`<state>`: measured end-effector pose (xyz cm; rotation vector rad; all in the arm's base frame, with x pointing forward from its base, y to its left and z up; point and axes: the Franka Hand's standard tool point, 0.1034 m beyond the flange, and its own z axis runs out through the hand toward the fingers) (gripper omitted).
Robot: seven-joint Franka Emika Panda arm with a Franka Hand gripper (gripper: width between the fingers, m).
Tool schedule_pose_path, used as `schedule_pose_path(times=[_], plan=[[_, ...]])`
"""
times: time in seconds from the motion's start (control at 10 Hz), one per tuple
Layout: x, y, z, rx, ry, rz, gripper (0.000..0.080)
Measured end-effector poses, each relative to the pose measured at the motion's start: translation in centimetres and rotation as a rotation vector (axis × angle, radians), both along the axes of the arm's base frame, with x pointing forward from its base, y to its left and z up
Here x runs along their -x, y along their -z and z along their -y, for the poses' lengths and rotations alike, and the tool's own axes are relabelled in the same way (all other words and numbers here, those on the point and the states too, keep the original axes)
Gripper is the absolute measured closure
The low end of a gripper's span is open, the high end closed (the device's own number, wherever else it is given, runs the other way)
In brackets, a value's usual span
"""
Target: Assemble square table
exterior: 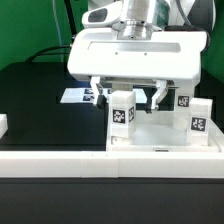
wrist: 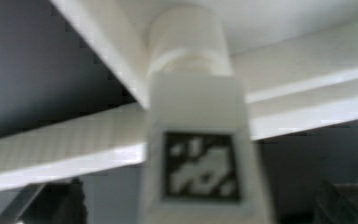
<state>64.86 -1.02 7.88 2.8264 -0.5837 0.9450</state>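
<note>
My tool (exterior: 134, 95) hangs over the square table top (exterior: 160, 133), jaws spread wide, gripping nothing. Between my two fingers (exterior: 158, 96) stands one tagged leg (exterior: 122, 110), upright on the top, tag facing the exterior view. In that view both fingers look a little apart from the leg's sides; I cannot tell for sure whether one brushes it. The wrist view is filled by this leg (wrist: 197, 120), blurred, tag towards the camera, with the top's raised rim behind it and a dark fingertip (wrist: 37, 203) low at each side.

Count: one top, sitting on the black counter (exterior: 40, 105) against the long white border wall (exterior: 60, 157). Four legs visible: the one under my tool, a second leg (exterior: 197, 120) at the top's corner towards the exterior view's right, a third leg (exterior: 183, 98) behind that one, and a fourth partly hidden behind the one under my tool. One marker board (exterior: 76, 96) lies flat on the counter, off to the exterior view's left of the top.
</note>
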Motion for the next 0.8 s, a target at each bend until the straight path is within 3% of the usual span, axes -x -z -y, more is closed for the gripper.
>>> schedule_pose_path(times=[0.1,0.3,0.4,0.8], plan=[[-0.5,-1.6,2.0,-0.029,0.012,-0.035,0.0151],[-1.2,-4.2,3.3,-0.135,0.037,-0.099,0.0151],[-1.5,-4.4,2.8,-0.159,0.035,-0.113,0.0151],[-1.2,-4.0,2.2,-0.355,0.044,-0.496,0.0151]])
